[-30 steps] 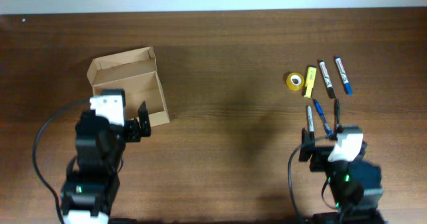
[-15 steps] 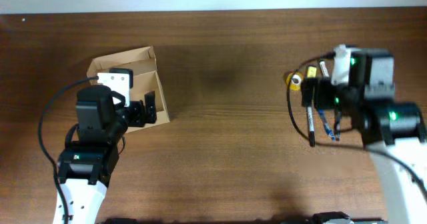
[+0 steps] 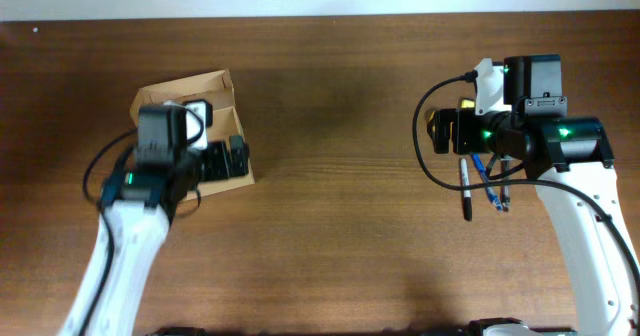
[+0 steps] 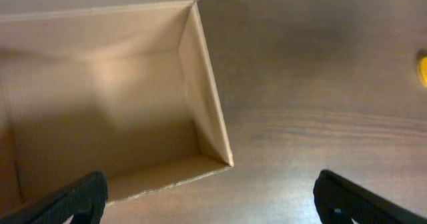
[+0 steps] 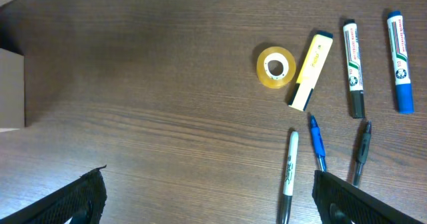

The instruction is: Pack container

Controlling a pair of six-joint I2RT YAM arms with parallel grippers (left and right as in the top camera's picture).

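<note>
Beware clipping the container [image 4: 200, 91] wall with the left gripper [image 4: 213, 201] — spread wide, empty, pointed down over the open box's corner, upper left of overhead view. Beware scattering the markers [image 5: 352, 64] with the right gripper [image 5: 210, 197] — likewise wide open, empty, above the tape roll [image 5: 276, 67], upper right

Soft, even light on the bench [image 3: 330, 226]; faint shadows in the container [image 4: 203, 97]; left arm [image 3: 120, 246] motion-blurred overhead; left wrist view blurred, right sharp.
</note>
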